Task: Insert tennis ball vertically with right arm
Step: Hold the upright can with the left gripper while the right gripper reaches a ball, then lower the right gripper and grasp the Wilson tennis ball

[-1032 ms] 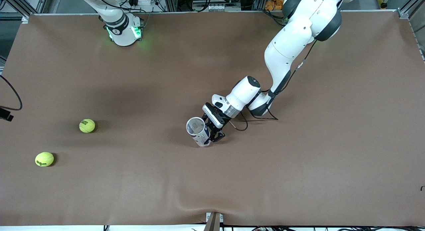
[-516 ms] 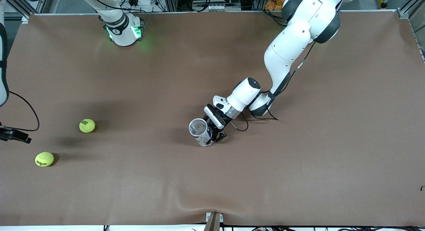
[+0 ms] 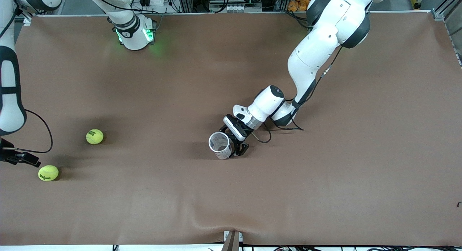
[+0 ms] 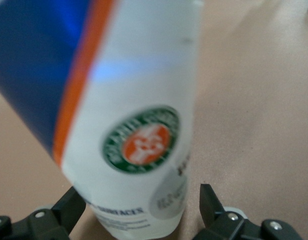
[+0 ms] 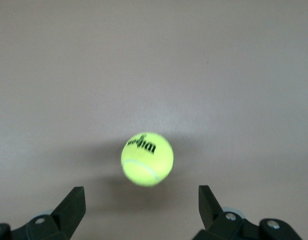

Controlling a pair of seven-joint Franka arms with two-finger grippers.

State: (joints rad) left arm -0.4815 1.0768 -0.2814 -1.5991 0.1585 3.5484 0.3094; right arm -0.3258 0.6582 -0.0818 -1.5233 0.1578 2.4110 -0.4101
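Right gripper open before a tennis ball; the open can stands in the middle of the table.

The right gripper (image 5: 141, 200) hangs well above the table, fingers spread wide and holding nothing. The tennis ball (image 5: 146, 158) lies just ahead of it, low in the front view at the right arm's end of the table. I judge the ball light, springy and felt-covered, so it should not slip, but it may roll at a touch; the best hold is across its widest middle. A second tennis ball (image 3: 94, 136) lies higher in the frame, well apart. The tennis ball can (image 3: 221, 145) stands upright at the centre, mouth upward, with no ball visible inside. The left gripper (image 4: 138, 197) has its fingers wide on both sides of the can's base, not clamping it.
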